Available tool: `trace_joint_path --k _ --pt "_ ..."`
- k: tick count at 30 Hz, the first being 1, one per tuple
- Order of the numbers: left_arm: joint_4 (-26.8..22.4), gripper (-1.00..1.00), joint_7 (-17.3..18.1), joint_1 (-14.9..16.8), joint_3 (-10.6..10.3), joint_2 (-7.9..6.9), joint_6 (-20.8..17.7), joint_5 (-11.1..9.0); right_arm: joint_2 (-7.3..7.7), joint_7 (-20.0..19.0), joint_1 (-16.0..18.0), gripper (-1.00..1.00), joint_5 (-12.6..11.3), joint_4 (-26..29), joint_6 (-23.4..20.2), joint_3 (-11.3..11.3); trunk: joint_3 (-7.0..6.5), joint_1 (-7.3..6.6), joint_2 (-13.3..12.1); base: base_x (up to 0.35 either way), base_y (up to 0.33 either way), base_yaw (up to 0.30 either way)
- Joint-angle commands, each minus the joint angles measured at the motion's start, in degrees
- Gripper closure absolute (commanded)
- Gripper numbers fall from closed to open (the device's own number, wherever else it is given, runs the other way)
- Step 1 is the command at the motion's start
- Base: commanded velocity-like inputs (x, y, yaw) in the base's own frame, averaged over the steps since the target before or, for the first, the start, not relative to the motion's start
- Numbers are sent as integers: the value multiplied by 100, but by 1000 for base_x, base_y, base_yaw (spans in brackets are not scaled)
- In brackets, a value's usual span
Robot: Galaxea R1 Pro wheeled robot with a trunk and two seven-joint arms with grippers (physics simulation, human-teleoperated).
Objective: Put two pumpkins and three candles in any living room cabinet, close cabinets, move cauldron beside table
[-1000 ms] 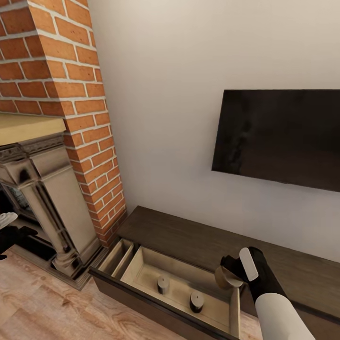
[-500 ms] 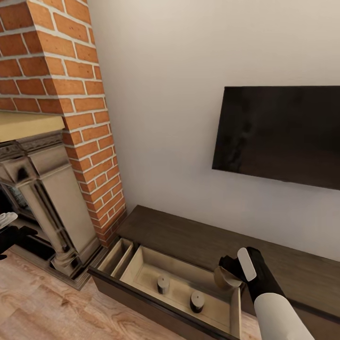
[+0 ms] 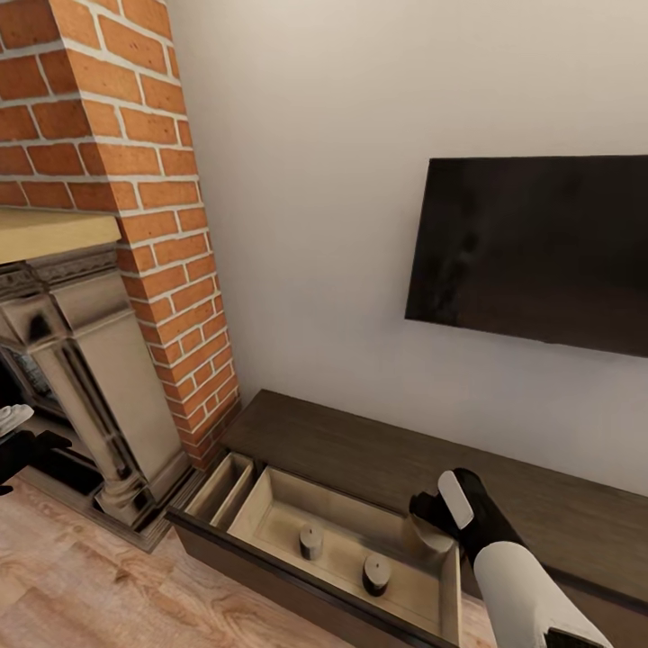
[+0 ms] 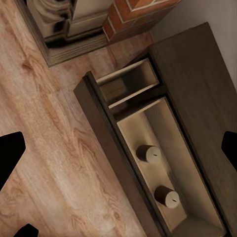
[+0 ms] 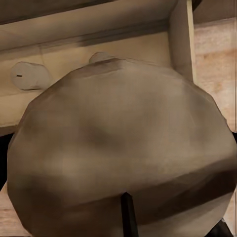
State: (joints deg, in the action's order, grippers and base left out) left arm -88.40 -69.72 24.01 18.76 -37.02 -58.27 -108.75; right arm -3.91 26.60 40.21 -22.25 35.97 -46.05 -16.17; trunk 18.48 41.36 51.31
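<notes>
Your right gripper [image 3: 432, 526] is clenched around a short beige-grey cylindrical candle [image 3: 430, 538], holding it just above the right end of the open pull-out drawer [image 3: 414, 589] of the long, low dark brown wooden cabinet [image 3: 378, 454]. In the right wrist view that held candle [image 5: 118, 158] looms close, with the drawer's pale wood floor behind it.

Two more stubby beige-grey candles already stand upright on the pale drawer floor: one [image 3: 311, 541] toward the middle, the other [image 3: 375, 572] a little nearer you and to its right, apart from each other. The left wrist view looks down on the same pair [image 4: 148, 153] [image 4: 167, 196] inside the drawer (a narrower compartment [image 4: 129, 85] sits at the drawer's left end).

Your left gripper [image 3: 20, 445] hangs at the far left edge of the head view, near the ornate stone fireplace [image 3: 85, 378]; you cannot tell from these pictures whether its fingers are spread or closed.

A red brick chimney [image 3: 135, 180] rises left of the cabinet, a black wall TV [image 3: 531, 252] hangs above it, and light wood plank floor [image 3: 81, 585] lies in front.
</notes>
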Motion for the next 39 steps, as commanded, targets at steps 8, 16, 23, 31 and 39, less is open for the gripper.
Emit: trace_joint_path --k 8,16,23,31,39 --pt "-2 -100 -59 7 5 -1 -35 -50 44 94 499 100 -20 -1240 669 -15 152 177 329 0 0 0" --pt "-2 -100 -67 7 5 -4 -32 -45 36 99 699 100 271 -1737 979 -9 295 353 650 0 0 0" --pt "-2 -100 -72 7 5 -1 -33 -41 39 92 710 100 305 -1780 1007 -9 421 507 930 0 0 0" --pt "-2 -100 -76 7 5 2 -31 -41 39 91 710 100 309 -1852 1262 3 565 682 1251 0 0 0" --pt "-4 -100 -70 7 5 -2 -34 -48 39 84 710 100 311 -1923 1332 39 708 858 1572 0 0 0"
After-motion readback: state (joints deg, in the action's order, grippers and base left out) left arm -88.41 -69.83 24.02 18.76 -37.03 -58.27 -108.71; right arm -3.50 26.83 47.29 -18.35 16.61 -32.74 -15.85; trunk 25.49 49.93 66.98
